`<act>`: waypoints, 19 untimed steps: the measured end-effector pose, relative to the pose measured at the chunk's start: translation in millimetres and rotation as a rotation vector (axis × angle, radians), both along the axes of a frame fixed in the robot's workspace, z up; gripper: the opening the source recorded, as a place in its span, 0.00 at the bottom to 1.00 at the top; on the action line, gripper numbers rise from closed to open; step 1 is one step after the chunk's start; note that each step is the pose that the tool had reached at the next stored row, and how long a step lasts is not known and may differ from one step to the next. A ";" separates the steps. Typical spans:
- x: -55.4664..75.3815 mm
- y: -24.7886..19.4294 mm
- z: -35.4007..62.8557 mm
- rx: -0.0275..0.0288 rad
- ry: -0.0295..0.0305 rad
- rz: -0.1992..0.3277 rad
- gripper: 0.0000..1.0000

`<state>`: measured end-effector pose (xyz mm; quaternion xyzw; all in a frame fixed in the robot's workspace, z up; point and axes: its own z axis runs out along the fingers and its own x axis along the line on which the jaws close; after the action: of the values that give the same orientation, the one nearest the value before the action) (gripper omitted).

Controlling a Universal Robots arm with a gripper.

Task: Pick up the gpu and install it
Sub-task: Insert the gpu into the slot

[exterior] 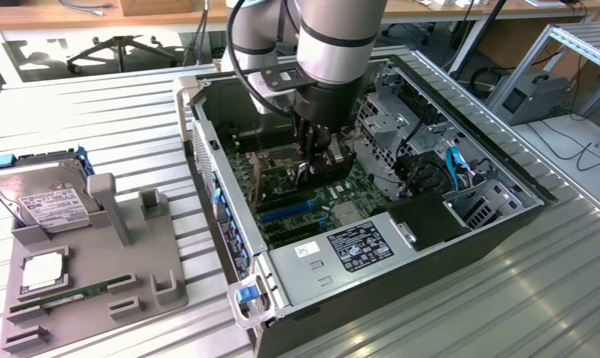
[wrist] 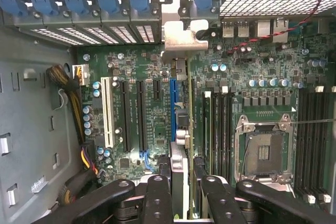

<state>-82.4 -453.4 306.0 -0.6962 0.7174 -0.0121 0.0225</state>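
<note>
The fingers [wrist: 182, 192] stand partly closed, pinching the top edge of the gpu [wrist: 181, 129], which sits edge-on between them. The card hangs upright inside the open computer case [exterior: 499, 175], its silver bracket [wrist: 181, 38] lying against the row of blue-clipped rear slots. Its lower edge runs just beside the long blue slot [wrist: 172, 108] on the motherboard [wrist: 262, 66]; whether it is seated in a slot cannot be told. In the exterior view the arm [exterior: 330, 45] reaches straight down into the case, the fingers [exterior: 315, 168] low over the board. To the exterior view's left, on the counter [exterior: 101, 97], a grey holder [exterior: 101, 291] carries a hard drive [exterior: 41, 198], a green memory stick [exterior: 71, 294] and a processor chip [exterior: 43, 272], well apart from the case.
</note>
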 end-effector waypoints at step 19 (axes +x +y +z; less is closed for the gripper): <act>-5.4 -0.3 -8.5 -0.0007 0.0000 0.000 0.27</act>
<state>-87.7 -453.8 297.5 -0.6962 0.7174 -0.0123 0.0222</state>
